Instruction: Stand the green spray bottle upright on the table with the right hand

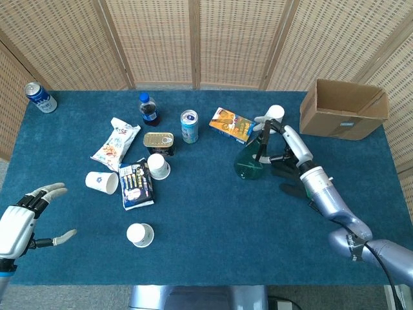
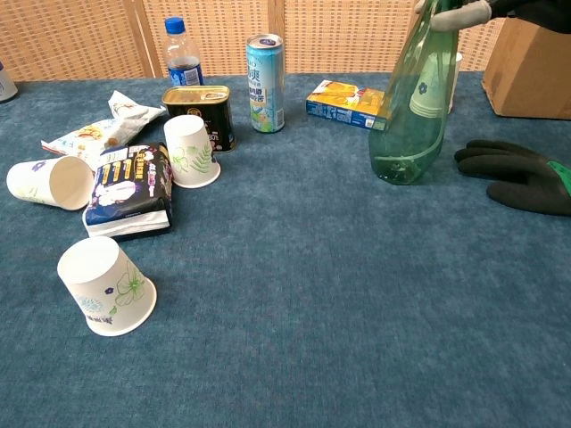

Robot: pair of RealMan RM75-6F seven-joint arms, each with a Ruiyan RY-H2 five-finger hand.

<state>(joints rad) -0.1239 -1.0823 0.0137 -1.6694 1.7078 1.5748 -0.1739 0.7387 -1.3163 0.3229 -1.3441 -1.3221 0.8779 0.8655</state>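
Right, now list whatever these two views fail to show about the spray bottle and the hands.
- Green spray bottle: chest view cuts off its top at the upper edge; whether the base sits flat cannot be told.
- Right hand: only fingertips show in chest view; head view is too small to read the grip on the bottle's neck.
- Left hand: outside chest view; in head view the left edge crops it.
- Cardboard box: the right edge crops it in chest view.
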